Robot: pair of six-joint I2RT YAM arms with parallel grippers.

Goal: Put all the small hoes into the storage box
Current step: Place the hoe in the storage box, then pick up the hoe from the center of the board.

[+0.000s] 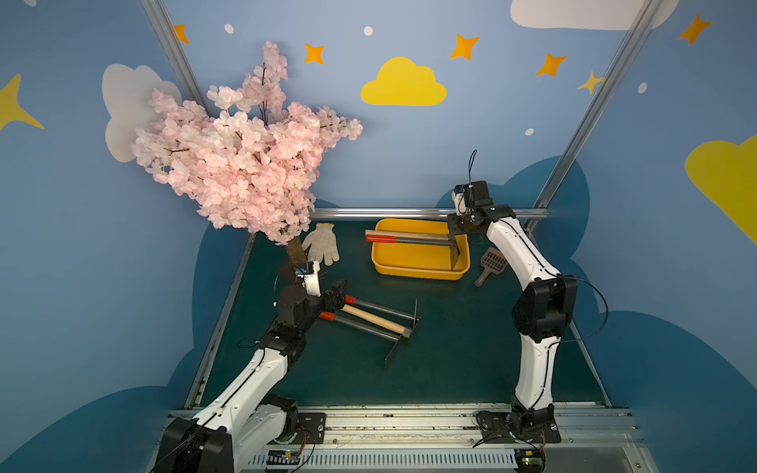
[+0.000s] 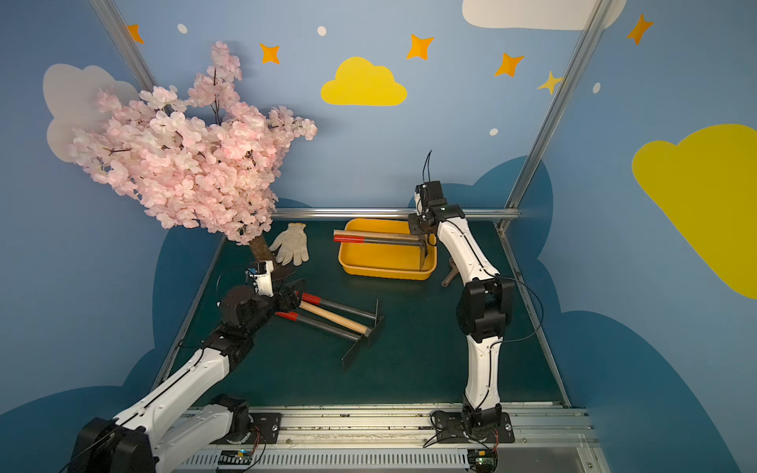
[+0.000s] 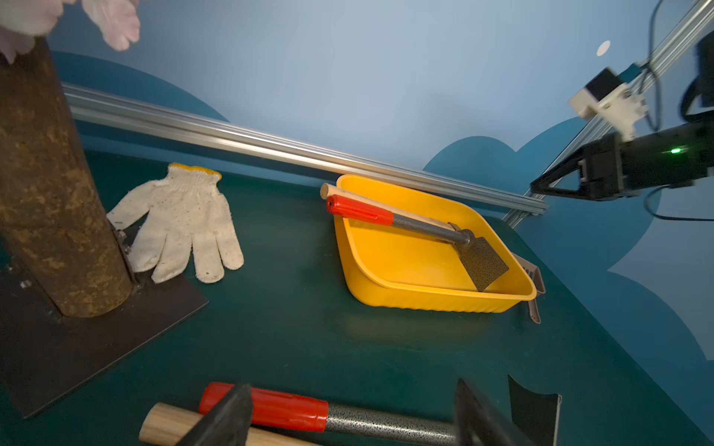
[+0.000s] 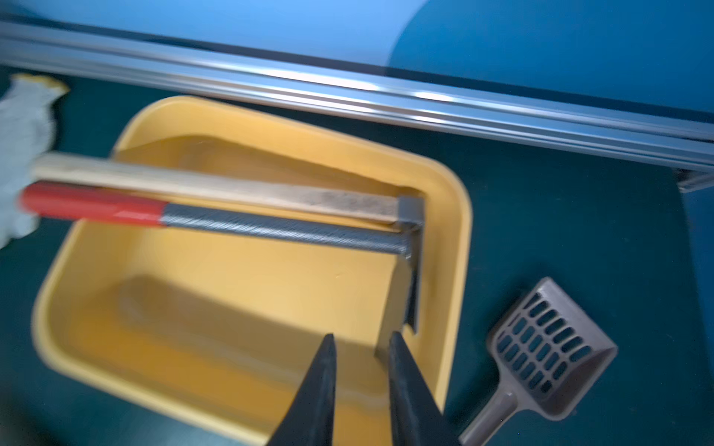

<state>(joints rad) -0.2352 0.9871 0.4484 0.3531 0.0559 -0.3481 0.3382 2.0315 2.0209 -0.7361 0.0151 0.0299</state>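
Observation:
The yellow storage box (image 1: 418,270) stands at the back of the green table, seen in both top views (image 2: 385,270). Two small hoes lie in it, one with a red grip (image 3: 425,228) and one with a wooden handle (image 4: 232,189); their handle ends stick out over the rim. Three more hoes lie side by side on the table (image 1: 375,319). My left gripper (image 3: 347,417) is open, its fingers straddling the red grip of the farthest of these (image 1: 381,309) without closing on it. My right gripper (image 4: 361,340) hovers over the box's right end, jaws a little apart and empty.
A white work glove (image 1: 322,243) lies left of the box. A pink blossom tree (image 1: 245,164) rises from a brown trunk (image 3: 50,193) on a dark base plate (image 3: 96,347) close to my left arm. A brown slotted scoop (image 4: 541,347) lies right of the box. An aluminium rail (image 1: 409,213) runs along the back.

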